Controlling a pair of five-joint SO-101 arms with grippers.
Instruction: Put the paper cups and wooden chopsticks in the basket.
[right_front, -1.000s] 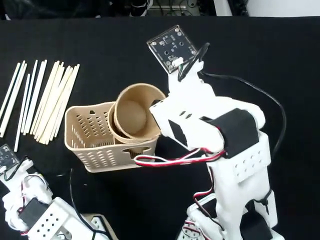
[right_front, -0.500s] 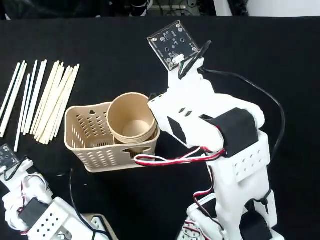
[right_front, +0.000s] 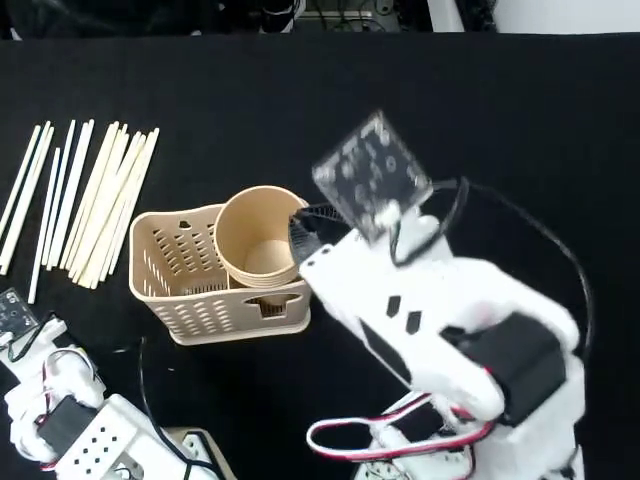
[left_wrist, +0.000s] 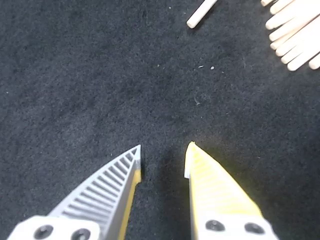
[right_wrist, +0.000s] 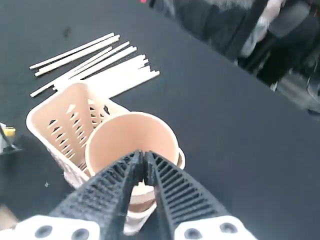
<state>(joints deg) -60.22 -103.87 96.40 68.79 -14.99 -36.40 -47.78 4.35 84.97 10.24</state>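
Black desk (right_front: 520, 120) carrying the perforated basket (right_front: 175, 262). The nested paper cups (right_front: 262, 250) stand upright in the basket's end nearer the right arm. The wooden chopsticks (right_front: 100, 205) lie loose on the desk just beyond its other end. Right pincer (right_wrist: 144, 156), pressed together with nothing seen between its tips, hangs over the cups' mouth. Left pincer (left_wrist: 162, 152), spread, hovers above bare desk close to some stick ends. Advisable: grasp a few sticks crosswise near mid-length, then tip them into the basket's free half.

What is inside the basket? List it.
Nested paper cups stand upright at one end of the basket; its other end shows bare slotted walls. The cups cover the floor under them. Chopsticks lie outside it.
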